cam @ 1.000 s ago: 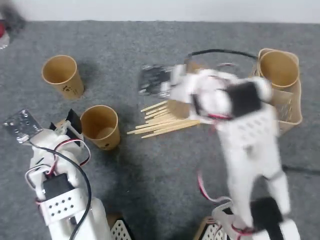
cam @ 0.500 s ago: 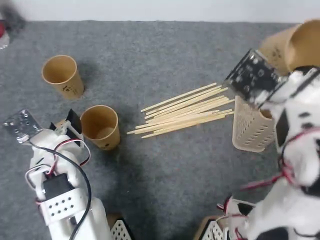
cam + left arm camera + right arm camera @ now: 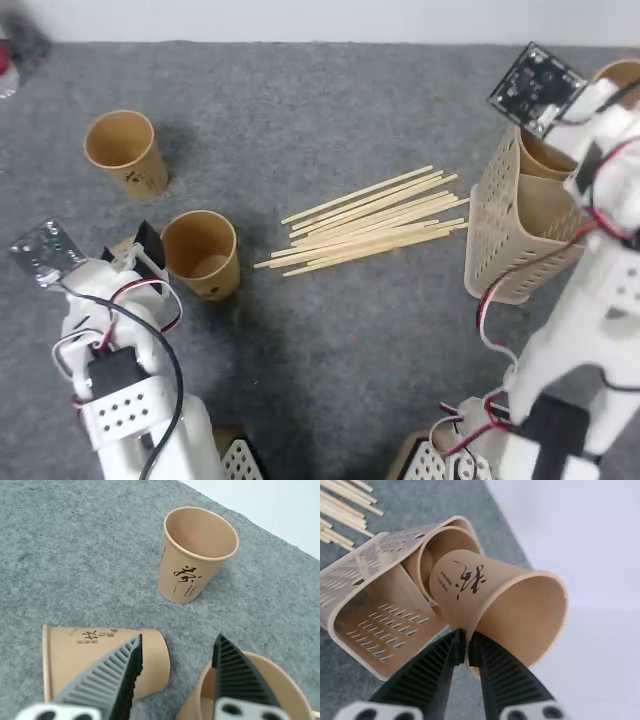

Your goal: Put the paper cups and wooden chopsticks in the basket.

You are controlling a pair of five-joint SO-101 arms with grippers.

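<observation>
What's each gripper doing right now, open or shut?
Left gripper: open, holding nothing.
Right gripper: closed on the rim of a paper cup.

Soft, even light throughout. In the high view the paper cup (image 3: 124, 150) at 10 o'clock throws a faint, diffuse shadow toward 3 o'clock on the grey mat (image 3: 340, 110). In the right wrist view the white surface (image 3: 580, 540) glares bright.
</observation>
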